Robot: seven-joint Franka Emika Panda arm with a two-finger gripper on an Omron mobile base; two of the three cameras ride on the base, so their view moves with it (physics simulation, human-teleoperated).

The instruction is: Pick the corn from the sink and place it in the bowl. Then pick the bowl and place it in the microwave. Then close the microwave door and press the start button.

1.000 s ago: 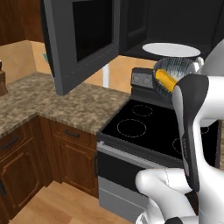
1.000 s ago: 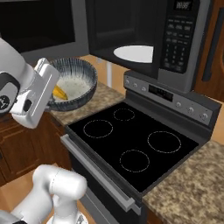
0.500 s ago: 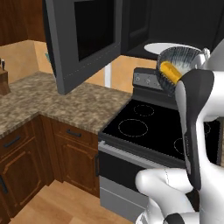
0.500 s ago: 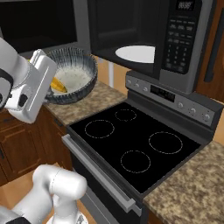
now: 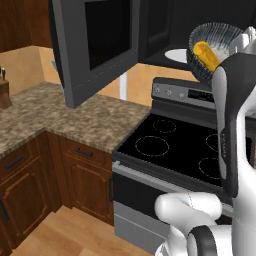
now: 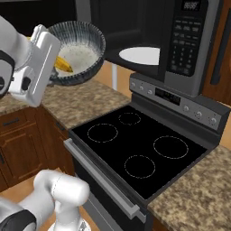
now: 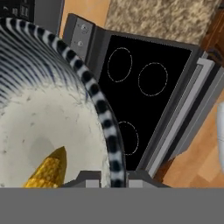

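Left base view: the bowl (image 5: 212,47) is carried high and tilted, just in front of the open microwave (image 5: 165,30), with the corn (image 5: 206,55) lying inside it. The microwave door (image 5: 95,45) stands swung open over the worktop (image 5: 65,117).

Right base view: the bowl sits left of the turntable plate (image 6: 140,55), not yet inside.

Hand view: the gripper (image 7: 111,183) is pinching the bowl's rim above the stove (image 7: 144,92).

Judgement: corn step done; bowl placement, door closing and start button remain.
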